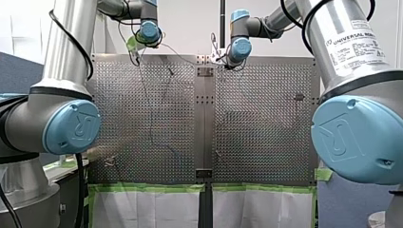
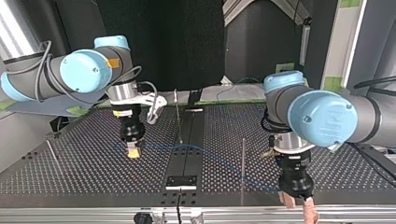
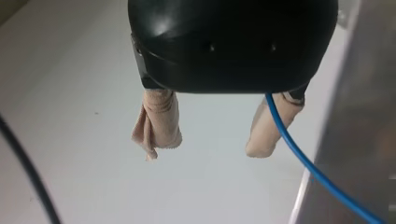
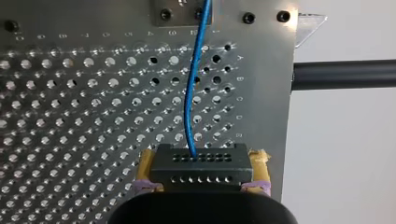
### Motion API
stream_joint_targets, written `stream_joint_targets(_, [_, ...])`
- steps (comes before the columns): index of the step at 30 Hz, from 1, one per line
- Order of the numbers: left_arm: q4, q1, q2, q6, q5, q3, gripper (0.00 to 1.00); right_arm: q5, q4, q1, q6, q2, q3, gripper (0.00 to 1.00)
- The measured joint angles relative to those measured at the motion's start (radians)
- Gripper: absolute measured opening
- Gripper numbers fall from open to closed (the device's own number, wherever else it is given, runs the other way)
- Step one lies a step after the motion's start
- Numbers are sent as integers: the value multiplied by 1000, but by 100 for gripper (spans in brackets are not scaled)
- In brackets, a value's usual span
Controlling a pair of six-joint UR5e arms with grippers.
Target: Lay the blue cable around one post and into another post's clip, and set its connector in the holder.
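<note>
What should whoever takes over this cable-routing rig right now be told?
Right gripper: shut on the black connector, low over the perforated table.
Left gripper: open, with its beige-wrapped fingers apart. The blue cable runs past one finger and is not clamped.
Cable: it runs across the table from the connector to my left gripper and passes a thin post. No wrap is visible.
Done: the connector is gripped.
Left: lay the cable around a post, press it into another post's clip, and set the connector in the holder.
</note>
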Motion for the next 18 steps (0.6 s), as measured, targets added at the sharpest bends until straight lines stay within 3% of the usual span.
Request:
stream_joint_targets(8, [48, -2, 15, 11, 8, -68, 100, 0, 8, 1, -1, 1, 7, 0])
stream_joint_targets(18, [129, 9, 15, 9, 23, -149, 100, 1, -31, 4, 9, 2, 66, 0])
